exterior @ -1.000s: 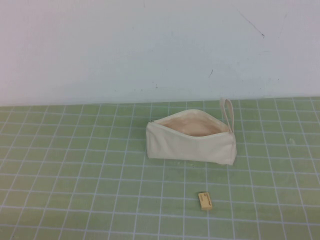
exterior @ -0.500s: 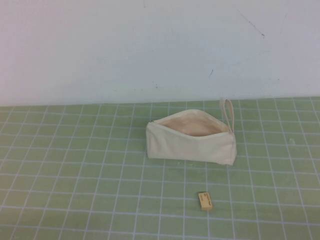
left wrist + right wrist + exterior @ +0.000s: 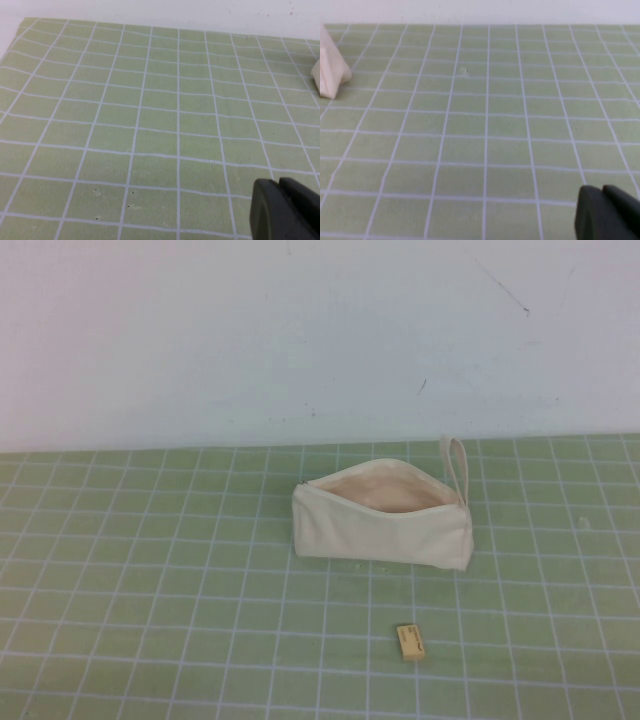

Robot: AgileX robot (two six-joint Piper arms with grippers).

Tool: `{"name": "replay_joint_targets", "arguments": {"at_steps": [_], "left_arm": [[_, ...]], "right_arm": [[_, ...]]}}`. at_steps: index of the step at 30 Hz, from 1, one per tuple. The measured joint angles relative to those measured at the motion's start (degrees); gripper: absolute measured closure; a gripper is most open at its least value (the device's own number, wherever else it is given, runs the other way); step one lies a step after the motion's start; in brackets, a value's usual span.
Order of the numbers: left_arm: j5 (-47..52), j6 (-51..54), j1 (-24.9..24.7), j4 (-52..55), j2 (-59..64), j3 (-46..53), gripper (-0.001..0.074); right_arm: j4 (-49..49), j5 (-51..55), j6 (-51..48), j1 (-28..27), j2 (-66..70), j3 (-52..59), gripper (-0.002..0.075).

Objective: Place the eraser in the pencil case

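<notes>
The cream pencil case [image 3: 384, 523] lies on the green grid mat right of centre. Its zip mouth is open and shows peach lining. Its loop strap [image 3: 456, 466] is at its right end. The tiny tan eraser [image 3: 410, 641] lies flat on the mat in front of the case, apart from it. Neither arm shows in the high view. My left gripper [image 3: 281, 187] is shut and empty over bare mat; an edge of the case [image 3: 316, 74] shows far off. My right gripper [image 3: 602, 194] is shut and empty over bare mat, with a corner of the case [image 3: 331, 72] beyond it.
The green grid mat [image 3: 150, 590] covers the table up to a white wall [image 3: 300, 340] at the back. A small pale speck [image 3: 463, 71] lies on the mat in the right wrist view.
</notes>
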Motion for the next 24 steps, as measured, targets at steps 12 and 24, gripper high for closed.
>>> {"name": "replay_joint_targets", "arguments": {"at_steps": [12,24], "left_arm": [[0.0,0.0,0.0,0.0,0.0,0.0,0.0736],[0.0,0.0,0.0,0.0,0.0,0.0,0.0736]], "right_arm": [[0.0,-38.3,0.0,0.0,-0.1,0.1,0.0727],[5.6,-38.0,-3.9,0.0,-0.1,-10.3,0.0727]]}}
